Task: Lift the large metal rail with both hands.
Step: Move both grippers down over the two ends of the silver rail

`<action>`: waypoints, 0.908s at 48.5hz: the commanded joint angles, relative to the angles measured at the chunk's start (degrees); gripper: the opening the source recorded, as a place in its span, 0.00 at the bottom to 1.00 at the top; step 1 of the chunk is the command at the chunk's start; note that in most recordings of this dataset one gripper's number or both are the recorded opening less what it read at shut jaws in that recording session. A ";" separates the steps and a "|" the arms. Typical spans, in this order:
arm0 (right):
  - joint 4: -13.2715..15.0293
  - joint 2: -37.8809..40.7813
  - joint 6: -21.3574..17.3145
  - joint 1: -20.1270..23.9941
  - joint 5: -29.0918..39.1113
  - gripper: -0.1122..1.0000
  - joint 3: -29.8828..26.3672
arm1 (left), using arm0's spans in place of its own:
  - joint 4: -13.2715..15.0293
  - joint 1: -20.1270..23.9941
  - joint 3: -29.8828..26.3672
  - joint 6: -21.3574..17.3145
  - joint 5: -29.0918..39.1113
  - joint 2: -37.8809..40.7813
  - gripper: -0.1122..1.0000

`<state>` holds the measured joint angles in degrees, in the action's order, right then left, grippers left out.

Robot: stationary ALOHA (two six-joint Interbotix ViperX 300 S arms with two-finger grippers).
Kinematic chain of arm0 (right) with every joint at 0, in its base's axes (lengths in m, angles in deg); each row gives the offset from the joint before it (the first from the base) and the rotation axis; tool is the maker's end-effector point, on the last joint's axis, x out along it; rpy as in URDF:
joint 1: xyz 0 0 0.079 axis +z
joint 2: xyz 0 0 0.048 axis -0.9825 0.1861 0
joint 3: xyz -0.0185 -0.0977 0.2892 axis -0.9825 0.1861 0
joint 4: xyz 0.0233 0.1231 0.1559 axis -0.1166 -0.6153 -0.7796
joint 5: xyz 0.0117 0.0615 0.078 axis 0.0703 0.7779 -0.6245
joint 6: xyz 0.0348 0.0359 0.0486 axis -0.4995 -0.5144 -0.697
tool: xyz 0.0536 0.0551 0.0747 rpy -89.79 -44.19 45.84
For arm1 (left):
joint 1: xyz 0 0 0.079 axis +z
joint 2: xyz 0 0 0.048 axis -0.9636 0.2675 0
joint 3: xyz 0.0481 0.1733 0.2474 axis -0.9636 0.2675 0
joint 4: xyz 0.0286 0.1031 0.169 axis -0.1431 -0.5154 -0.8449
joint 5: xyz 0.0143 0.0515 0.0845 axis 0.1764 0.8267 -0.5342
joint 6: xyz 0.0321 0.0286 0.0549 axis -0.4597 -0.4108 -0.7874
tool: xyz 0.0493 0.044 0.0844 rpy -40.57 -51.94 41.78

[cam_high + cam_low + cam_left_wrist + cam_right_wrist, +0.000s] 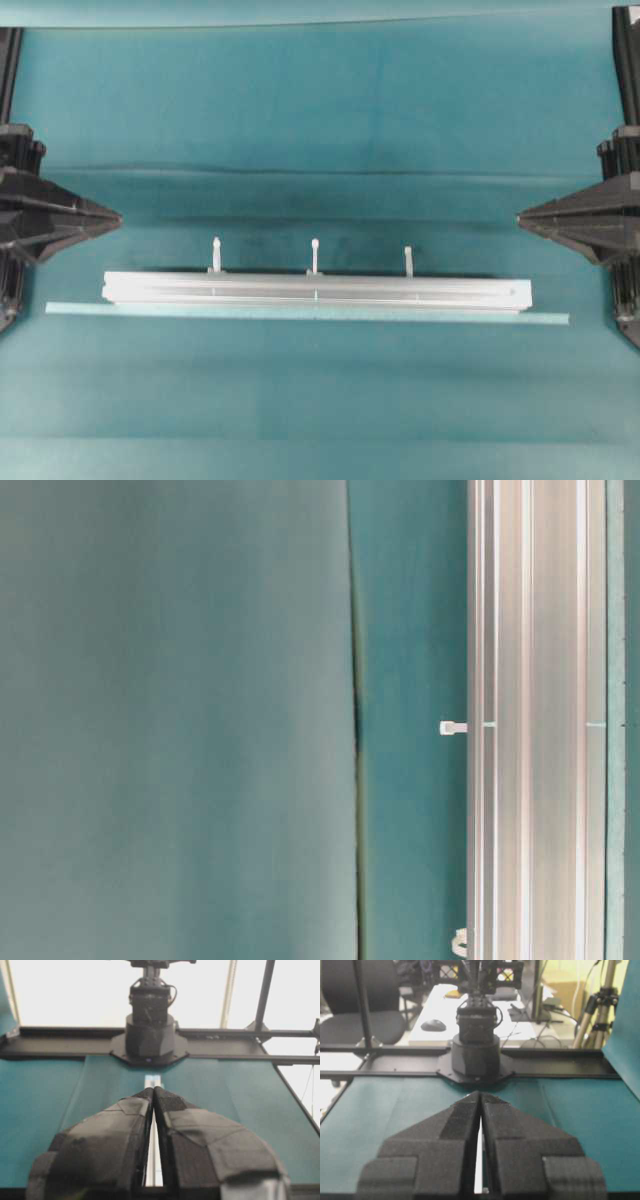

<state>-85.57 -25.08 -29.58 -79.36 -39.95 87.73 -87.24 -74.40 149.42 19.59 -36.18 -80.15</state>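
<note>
While both tools sat clenched on nothing, the left tool and right tool pointed at each other, the large metal rail lying on the desk between and below them. Uneven end grips (a thin pale strip touched the rail's near side) could tilt it or snag the strip.

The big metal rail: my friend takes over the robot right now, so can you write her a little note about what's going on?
Left gripper: fingers shut, empty, parked at the left edge of the overhead view.
Right gripper: fingers shut, empty, parked at the right edge.
Large metal rail: flat on the teal cloth between them, three white pegs on its far side, thin pale strip along its near side.
Done: nothing, the rail is untouched.
Left: open both grippers, take an end each, lift together.
</note>
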 commanded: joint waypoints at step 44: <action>-7.21 17.31 -4.39 -4.39 53.61 0.10 -19.69 | -0.97 0.62 -25.22 2.55 45.88 22.50 0.09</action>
<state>-92.69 -10.84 -33.71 -83.76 11.20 70.85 -88.12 -73.52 126.74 22.23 5.83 -58.36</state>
